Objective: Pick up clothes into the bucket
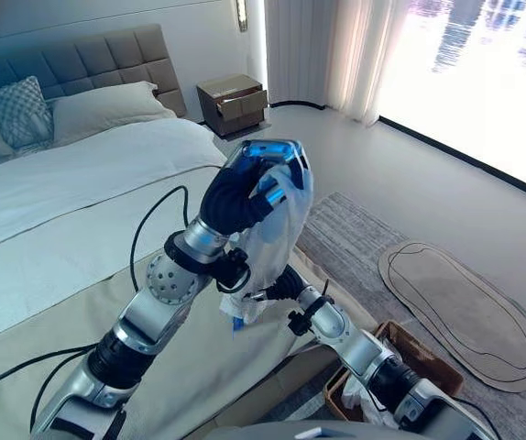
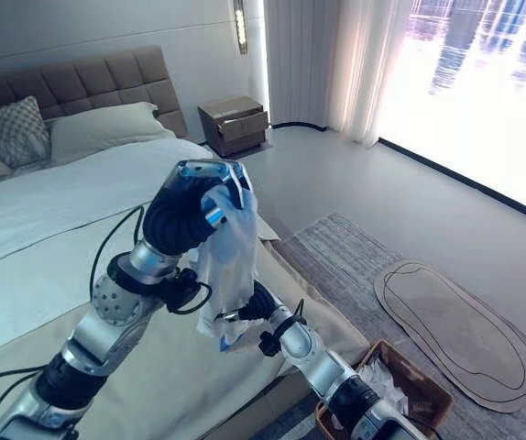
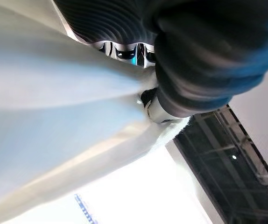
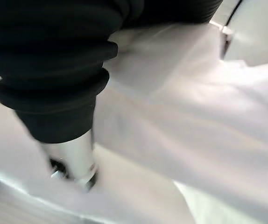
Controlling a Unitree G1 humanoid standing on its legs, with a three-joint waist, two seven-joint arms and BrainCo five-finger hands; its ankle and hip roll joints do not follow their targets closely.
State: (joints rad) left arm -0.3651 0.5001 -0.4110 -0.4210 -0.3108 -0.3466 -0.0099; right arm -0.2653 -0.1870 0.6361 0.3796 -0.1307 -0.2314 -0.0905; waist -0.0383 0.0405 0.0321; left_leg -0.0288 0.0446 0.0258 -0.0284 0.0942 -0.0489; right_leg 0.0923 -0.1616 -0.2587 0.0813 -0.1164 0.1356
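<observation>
- Bed: blocks the left side.
- Basket: lower right, on rug.
- Floor beyond rug: open.
- Nightstand: far, by the headboard.

Silver-grey jointed arms with black bands; each hand wears a dark ribbed cover (silver fingers, dark tips).

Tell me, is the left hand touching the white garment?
Touching. In the left eye view, the left hand holds the white garment bunched in curled fingers, cloth hanging below.
</observation>
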